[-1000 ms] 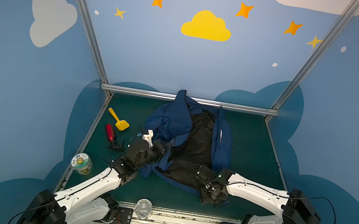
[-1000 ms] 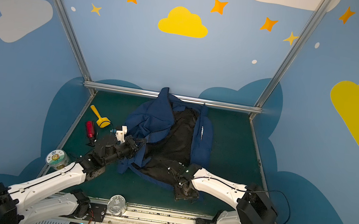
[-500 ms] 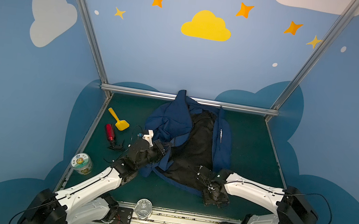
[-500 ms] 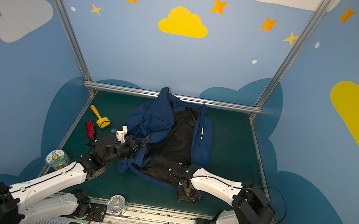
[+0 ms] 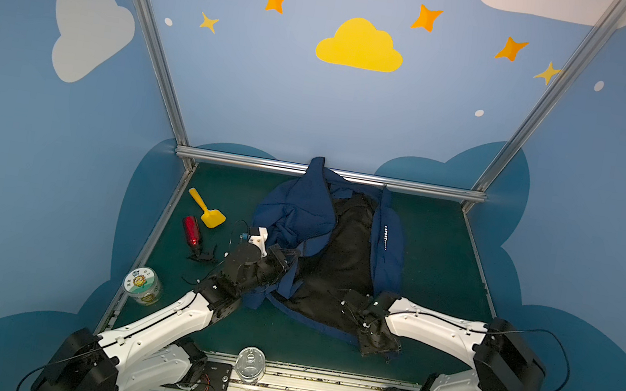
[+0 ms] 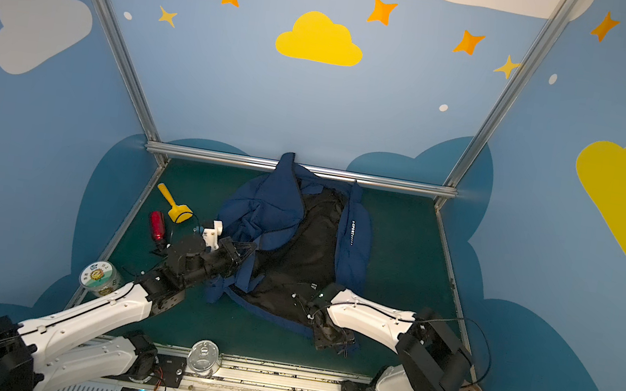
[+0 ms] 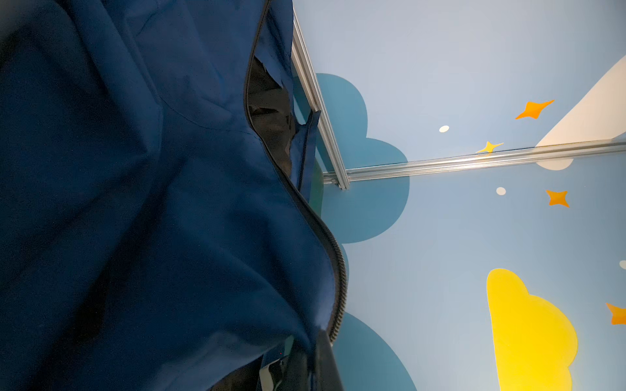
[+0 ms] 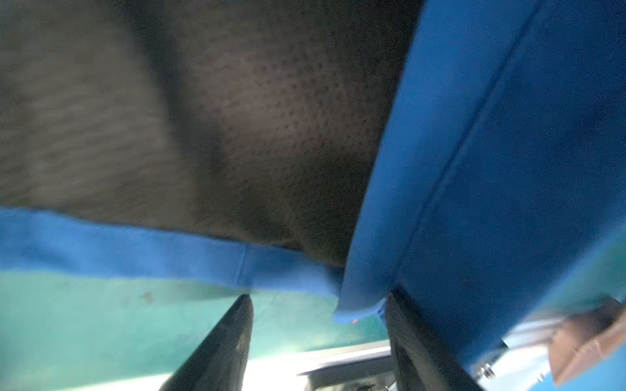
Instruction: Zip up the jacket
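the jacket (image 8: 491,135) is blurred in the right wrist view.

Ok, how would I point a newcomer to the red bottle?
Start at the green table mat and go to its left side, left of the navy jacket. The red bottle lies there, just nearer the robot than the yellow scoop; it is the only red thing, a slim cylinder.
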Motion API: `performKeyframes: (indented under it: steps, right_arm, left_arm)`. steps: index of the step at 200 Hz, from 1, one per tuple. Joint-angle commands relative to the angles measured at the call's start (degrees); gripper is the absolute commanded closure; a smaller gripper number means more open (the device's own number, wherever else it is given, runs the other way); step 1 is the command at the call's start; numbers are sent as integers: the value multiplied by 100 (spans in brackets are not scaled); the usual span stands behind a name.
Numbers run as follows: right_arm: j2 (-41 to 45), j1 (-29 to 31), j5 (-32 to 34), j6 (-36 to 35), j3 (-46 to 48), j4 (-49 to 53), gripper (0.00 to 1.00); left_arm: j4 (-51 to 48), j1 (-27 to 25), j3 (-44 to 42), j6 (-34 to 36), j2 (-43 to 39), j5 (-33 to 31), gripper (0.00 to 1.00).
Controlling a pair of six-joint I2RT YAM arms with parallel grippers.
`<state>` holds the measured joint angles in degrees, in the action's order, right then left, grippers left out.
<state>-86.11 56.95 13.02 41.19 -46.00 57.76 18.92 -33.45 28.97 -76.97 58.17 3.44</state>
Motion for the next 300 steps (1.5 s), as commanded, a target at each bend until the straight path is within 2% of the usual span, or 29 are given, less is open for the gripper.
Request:
performKeyframes:
  steps: [1, 27, 86, 115, 131, 162, 233, 259, 300]
  right_arm:
    - [-112, 70, 608, 175, -249, 443, 42]
    - [-97, 70, 836, 227, -343, 597, 46]
    - [-86, 81, 960, 280, -358, 822, 73]
    - [-73, 97, 975, 318, -380, 929, 80]
    - [-65, 102, 1006, 397, -409, 1019, 79]
    - [-38, 166, 1170, 623, -453, 1215, 67]
    - [-144, 229, 1475, 1079, -533, 1624, 56]
    - [-131, 205, 1344, 1111, -444, 1549, 52]
    - [275, -37, 786, 1093, 11, 998, 54]
  left_arm:
    - [96, 28, -69, -2, -15, -9, 97]
    - [84, 23, -93, -7, -34, -19, 97]
    - [68, 32, -117, -22, -65, -37, 96]
    - [73, 32, -128, -32, -60, -27, 96]
    - [76, 32, -129, -44, -60, -23, 96]
    - [73, 32, -138, -54, -61, -28, 96]
    - [87, 36, -152, -58, -39, -19, 96]
    - [95, 40, -159, -68, -42, -19, 96]
    - [98, 62, -164, -69, -38, 7, 96]
